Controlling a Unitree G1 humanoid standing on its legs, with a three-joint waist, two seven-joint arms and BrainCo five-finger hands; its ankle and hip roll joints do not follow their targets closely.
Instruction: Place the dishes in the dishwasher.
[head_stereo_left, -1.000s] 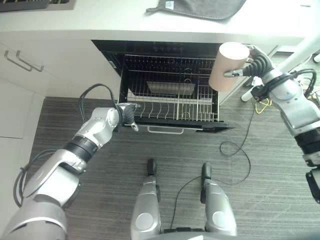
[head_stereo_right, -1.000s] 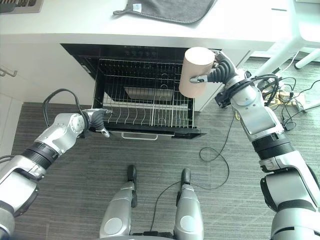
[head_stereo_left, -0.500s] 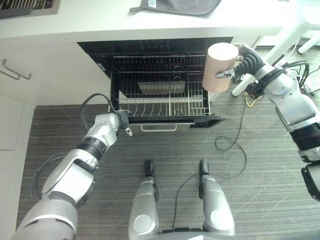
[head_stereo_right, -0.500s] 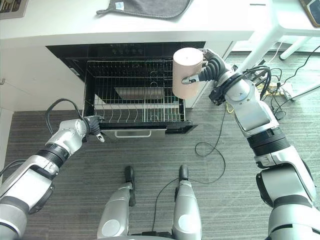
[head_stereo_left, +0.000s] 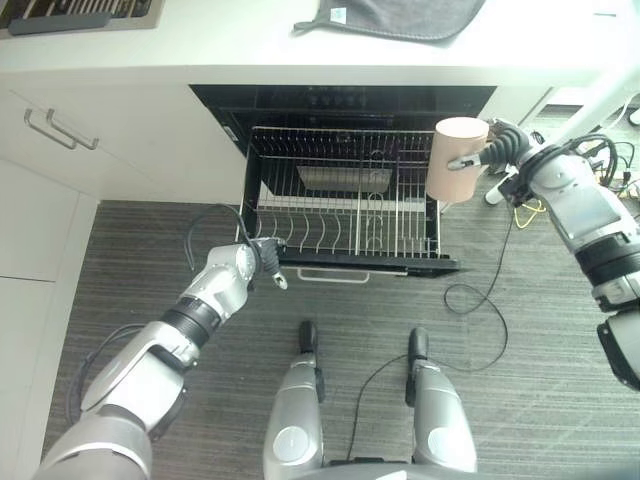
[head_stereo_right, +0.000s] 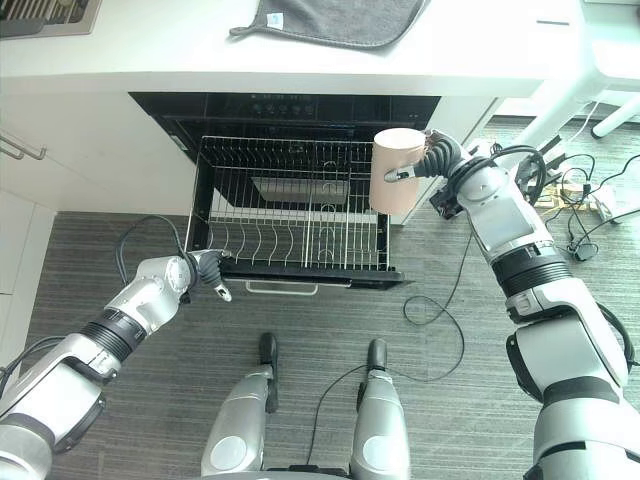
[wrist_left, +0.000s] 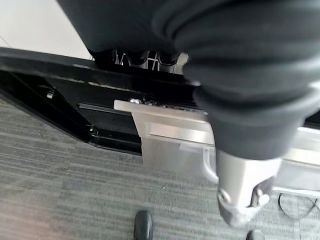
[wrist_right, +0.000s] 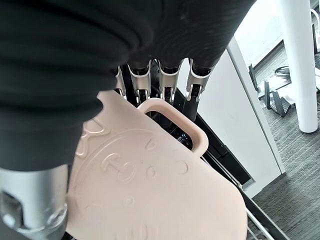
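Right eye view: right hand (head_stereo_right: 440, 158) curled round pale pink plastic mug (head_stereo_right: 396, 171), above right edge of pulled-out wire dishwasher rack (head_stereo_right: 290, 205). Left hand (head_stereo_right: 208, 266) at rack's front corner, fingers unclear. Lower the mug between tines, keeping clear of the frame.

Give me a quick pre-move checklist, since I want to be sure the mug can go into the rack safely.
1. Mug held by the right hand: ok.
2. Dishwasher rack pulled out: ok.
3. Mug over the rack's right edge: ok.
4. Rack space under the mug free: cannot tell.
5. Left hand at the rack's front left corner, away from the mug: ok.
6. Left hand's grip on the rack: cannot tell.
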